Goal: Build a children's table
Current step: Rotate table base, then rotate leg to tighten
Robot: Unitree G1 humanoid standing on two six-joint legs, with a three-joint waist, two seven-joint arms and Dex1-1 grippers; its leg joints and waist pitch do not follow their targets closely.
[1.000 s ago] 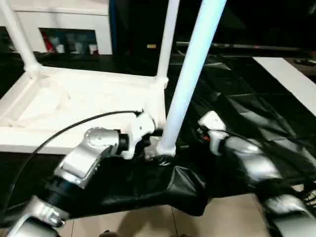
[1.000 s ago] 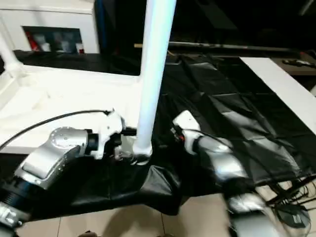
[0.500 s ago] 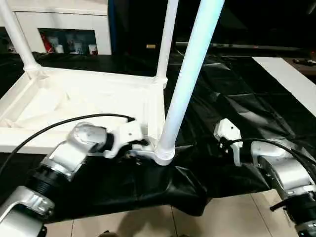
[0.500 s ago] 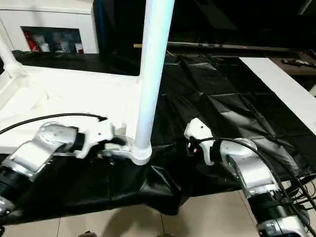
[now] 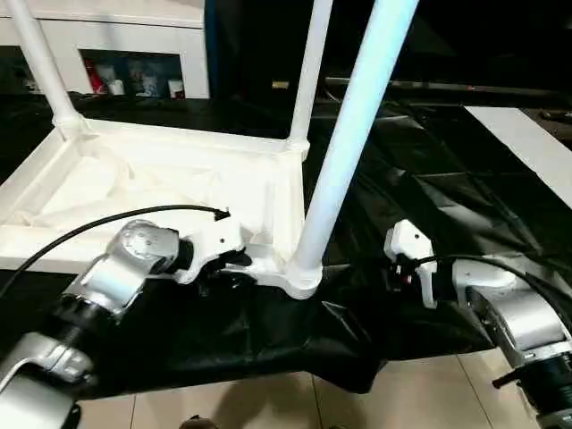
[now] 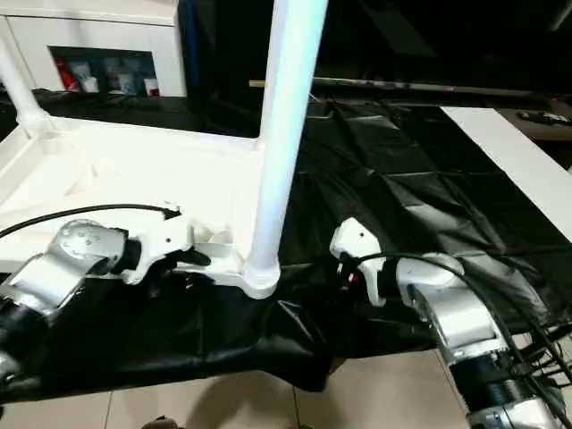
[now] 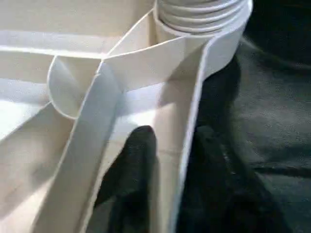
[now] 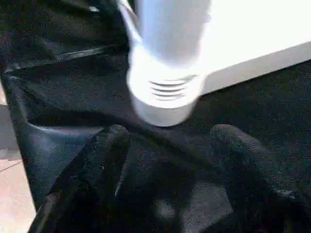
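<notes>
The children's table lies upside down: its white tabletop [image 5: 134, 179] rests on the black cloth with its ribbed underside up. Three white legs stand in corner sockets: the near leg [image 5: 353, 134], a far right leg [image 5: 311, 71] and a far left leg [image 5: 36, 63]. My left gripper [image 5: 234, 266] is at the front rim beside the near socket [image 5: 302, 279]. In the left wrist view one black finger [image 7: 138, 150] is inside the rim wall and the other outside, with a small gap showing. My right gripper [image 8: 167, 141] is open and holds nothing, a short way right of the near leg's base.
The black-draped work table ends just in front of the socket, where the cloth [image 5: 340, 349] bunches over the edge above the tile floor [image 5: 268, 402]. A white cabinet [image 5: 107, 36] stands behind, a white board [image 5: 527, 134] lies at the right, and a black cable [image 5: 107, 228] loops over my left forearm.
My left gripper has come down from beside the leg's base to the front rim, and its fingers have drawn together over it. My right arm has pulled back from the leg, then held still.
</notes>
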